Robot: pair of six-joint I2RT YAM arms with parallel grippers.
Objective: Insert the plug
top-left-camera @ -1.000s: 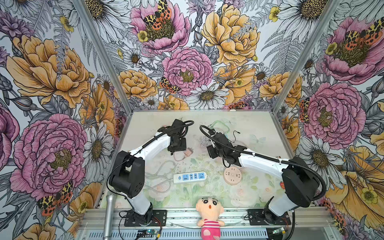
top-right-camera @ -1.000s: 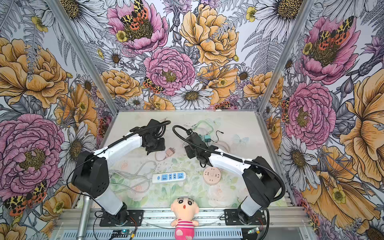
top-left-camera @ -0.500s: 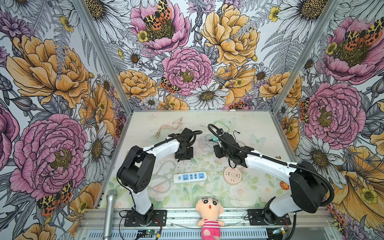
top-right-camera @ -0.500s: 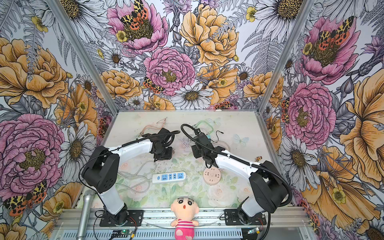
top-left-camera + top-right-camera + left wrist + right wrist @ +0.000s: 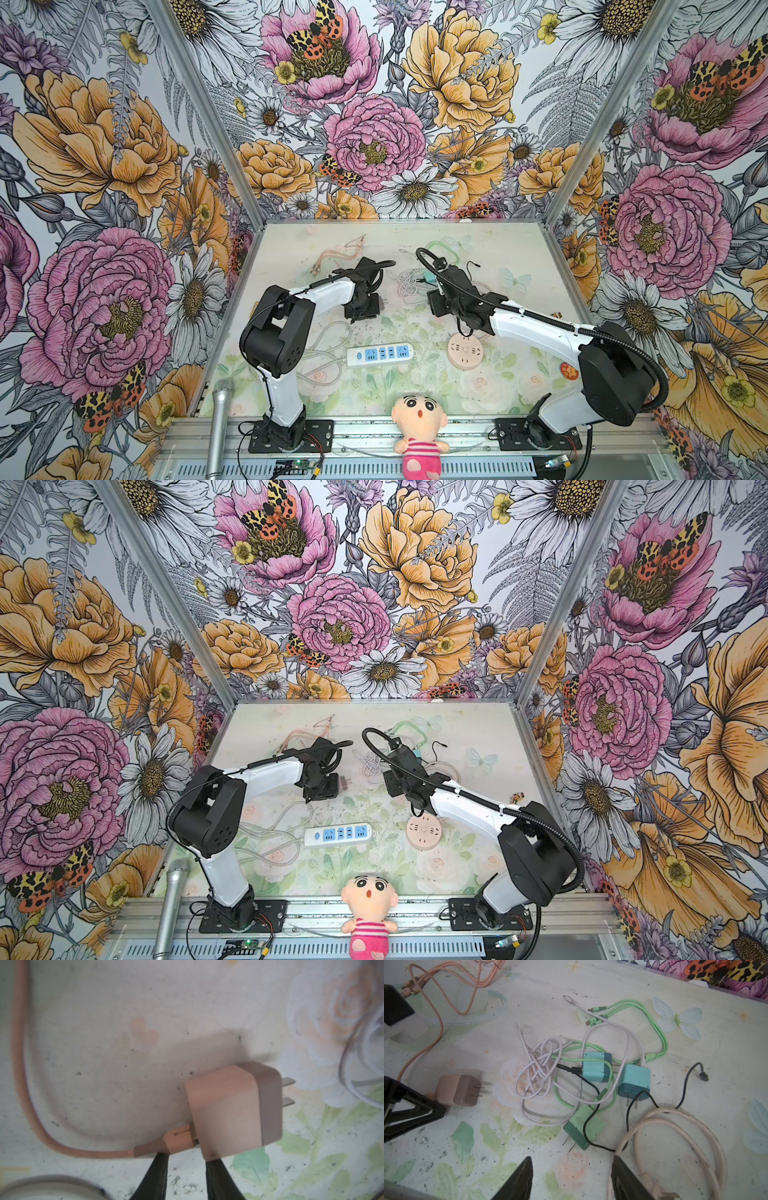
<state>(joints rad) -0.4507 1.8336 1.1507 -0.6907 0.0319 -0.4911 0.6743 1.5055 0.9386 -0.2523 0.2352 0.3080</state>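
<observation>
The pink plug (image 5: 232,1109) is a blocky two-tone charger, with a pale pink body, a duller mauve face and two flat metal prongs. A pink cable (image 5: 20,1064) runs from its back in a wide curve. It lies on its side on the table (image 5: 519,249), left of the middle, with its prongs toward a tangle of white cable (image 5: 537,1068).

The left gripper (image 5: 187,1158) sits at the plug's rear with its jaws narrowly apart. One finger is under the cable connector and the other against the plug's corner, but I cannot tell whether they actually pinch it. The right gripper (image 5: 572,1158) is spread wide with nothing in it, above a green charger (image 5: 583,1126) and two teal chargers (image 5: 596,1067).

Bare table lies between the plug and the white power strip (image 5: 381,355) nearer the front. A round pink socket (image 5: 465,351) sits just beside the strip. The walls are well apart from the plug.

A small red sticker (image 5: 568,371) carries marks too small to read.
</observation>
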